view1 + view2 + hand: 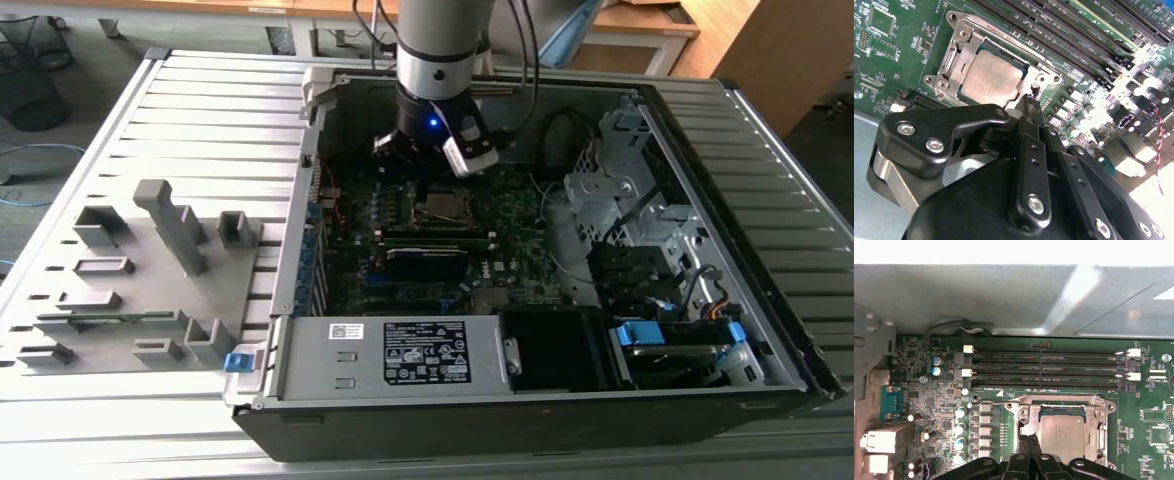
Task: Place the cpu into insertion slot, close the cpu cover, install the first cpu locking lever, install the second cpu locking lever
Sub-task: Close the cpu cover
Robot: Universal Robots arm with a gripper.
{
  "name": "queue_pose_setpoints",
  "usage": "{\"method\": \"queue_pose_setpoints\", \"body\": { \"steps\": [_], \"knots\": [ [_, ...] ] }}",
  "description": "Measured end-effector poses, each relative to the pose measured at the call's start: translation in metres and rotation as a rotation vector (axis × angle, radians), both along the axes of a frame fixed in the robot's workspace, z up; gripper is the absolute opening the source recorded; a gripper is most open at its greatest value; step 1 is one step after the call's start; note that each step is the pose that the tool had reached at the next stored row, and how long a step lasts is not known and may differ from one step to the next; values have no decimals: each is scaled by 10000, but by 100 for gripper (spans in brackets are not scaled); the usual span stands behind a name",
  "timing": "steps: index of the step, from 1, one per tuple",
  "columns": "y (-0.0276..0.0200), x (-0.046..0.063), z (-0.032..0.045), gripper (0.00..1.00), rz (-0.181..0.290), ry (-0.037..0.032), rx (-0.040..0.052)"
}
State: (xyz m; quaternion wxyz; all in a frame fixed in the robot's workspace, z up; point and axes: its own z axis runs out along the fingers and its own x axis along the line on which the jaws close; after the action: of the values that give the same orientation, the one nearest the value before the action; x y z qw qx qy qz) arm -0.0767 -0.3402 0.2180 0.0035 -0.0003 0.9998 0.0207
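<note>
The cpu lies flat in its socket on the green motherboard, its dull silver top showing through the window of the cpu cover. The cover looks folded down around the chip in both wrist views: cpu, cover. My gripper hangs at one edge of the socket, its black fingers pressed together with nothing visible between them. A thin metal lever tip stands just beyond the fingertips. In the exterior view the gripper sits low inside the open case, just behind the socket.
Rows of black memory slots run beside the socket. Capacitors and rear ports crowd one side. The case wall, drive cage and power supply hem in the board. A grey fixture tray lies at the exterior view's left.
</note>
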Motion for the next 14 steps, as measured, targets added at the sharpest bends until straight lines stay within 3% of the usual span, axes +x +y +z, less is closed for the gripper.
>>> {"method": "queue_pose_setpoints", "body": {
  "steps": [8,14],
  "knots": [
    [0,2,4,11,1,0,0],
    [0,61,3,11,0,0,0]
  ]
}}
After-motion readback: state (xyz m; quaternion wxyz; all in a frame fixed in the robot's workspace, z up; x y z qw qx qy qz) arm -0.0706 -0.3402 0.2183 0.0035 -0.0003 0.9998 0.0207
